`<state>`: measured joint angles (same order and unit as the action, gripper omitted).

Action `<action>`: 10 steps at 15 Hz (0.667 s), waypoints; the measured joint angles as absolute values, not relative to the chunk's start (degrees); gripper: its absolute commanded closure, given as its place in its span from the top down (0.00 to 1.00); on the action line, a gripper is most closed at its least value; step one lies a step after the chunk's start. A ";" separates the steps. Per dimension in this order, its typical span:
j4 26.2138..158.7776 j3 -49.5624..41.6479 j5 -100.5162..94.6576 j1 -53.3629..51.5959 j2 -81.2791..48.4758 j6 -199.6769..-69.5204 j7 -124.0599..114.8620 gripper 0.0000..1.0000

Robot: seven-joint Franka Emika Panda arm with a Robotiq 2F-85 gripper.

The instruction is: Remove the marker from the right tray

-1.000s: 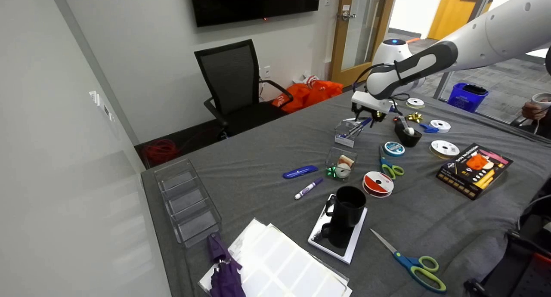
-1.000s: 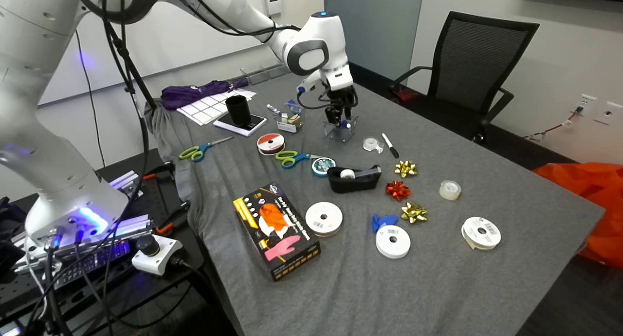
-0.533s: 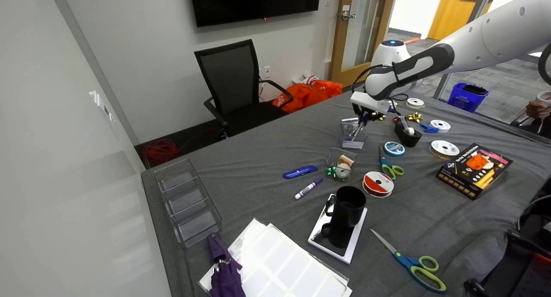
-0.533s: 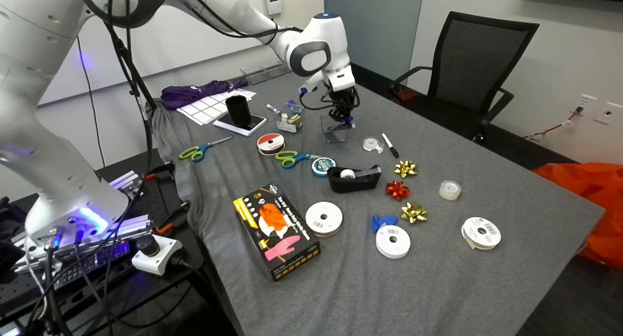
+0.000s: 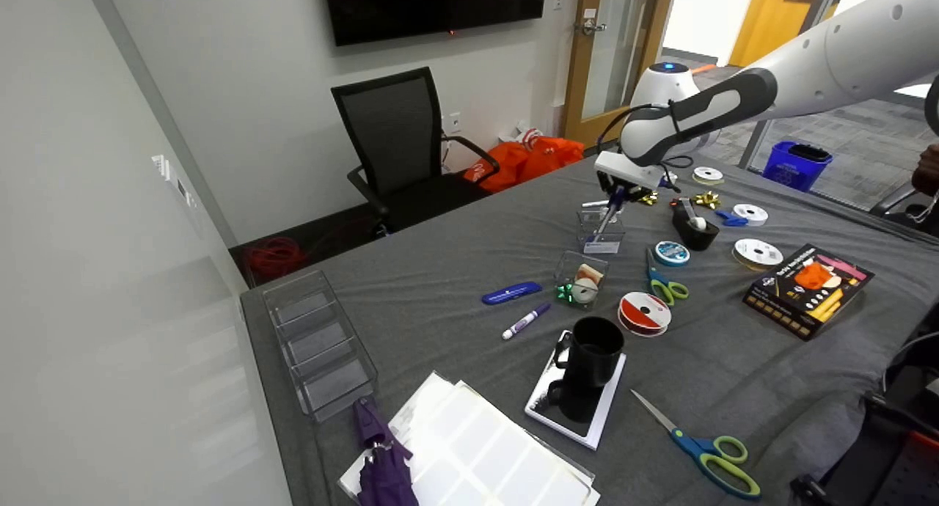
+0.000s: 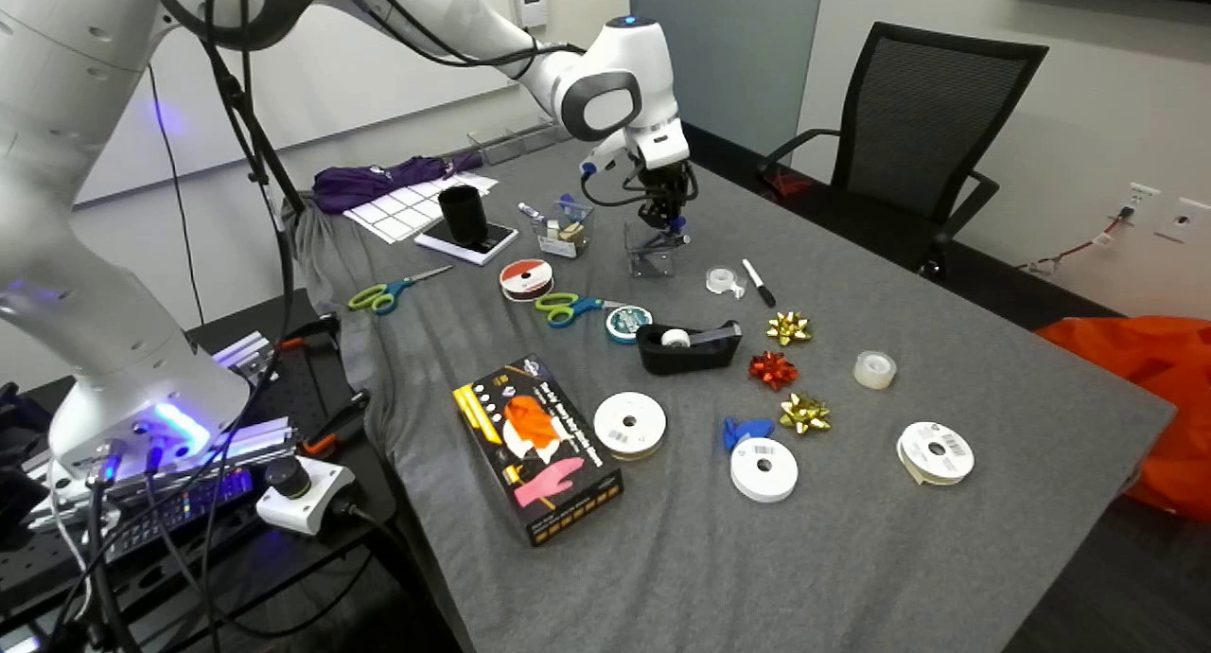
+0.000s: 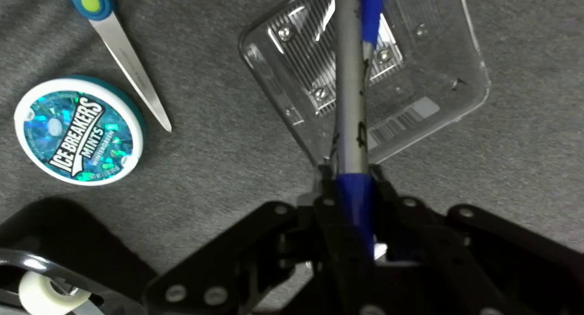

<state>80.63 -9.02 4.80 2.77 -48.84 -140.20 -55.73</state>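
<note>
Marker (image 7: 350,96) pinched by its blue end, long axis steep, grey body pointed down toward the tray (image 7: 415,82).
Fingers (image 7: 329,214), parted a second ago, are now closed on it.

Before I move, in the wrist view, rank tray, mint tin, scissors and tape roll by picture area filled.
1. Tray: largest, though cut off at the top.
2. Mint tin: whole.
Last: scissors and tape roll. The frame's edge cuts both, so I can't rank them against each other.
</note>
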 measured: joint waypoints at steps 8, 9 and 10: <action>83.66 -7.96 6.15 2.64 -41.68 -140.23 -55.49 0.05; 84.41 -7.86 6.67 2.67 -40.48 -140.23 -55.08 0.05; 85.32 -7.76 7.28 2.71 -39.19 -140.23 -54.27 0.05</action>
<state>85.32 -7.76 7.28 2.71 -39.19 -140.23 -54.27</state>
